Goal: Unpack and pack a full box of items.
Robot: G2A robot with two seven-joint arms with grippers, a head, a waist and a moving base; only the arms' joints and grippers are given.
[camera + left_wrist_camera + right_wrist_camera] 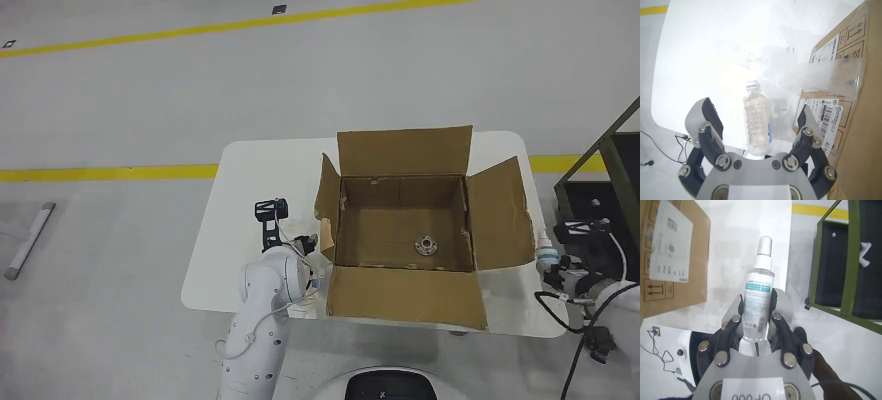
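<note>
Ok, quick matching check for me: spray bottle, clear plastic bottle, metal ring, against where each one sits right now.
Things:
1 spray bottle
2 clear plastic bottle
3 metal ring

Places:
A on the floor of the open box
B between the fingers of the open left gripper
C clamped in the right gripper

Pairs: 1-C, 2-B, 3-A

Brown cardboard box (405, 295), white table (240, 200), clear ribbed bottle (756, 121), teal-banded spray bottle (758, 298)

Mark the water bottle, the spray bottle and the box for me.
water bottle (756, 117), left wrist view, ribbed middle of its body.
spray bottle (757, 302), right wrist view, its label.
box (405, 295), top view, its near flap.
</note>
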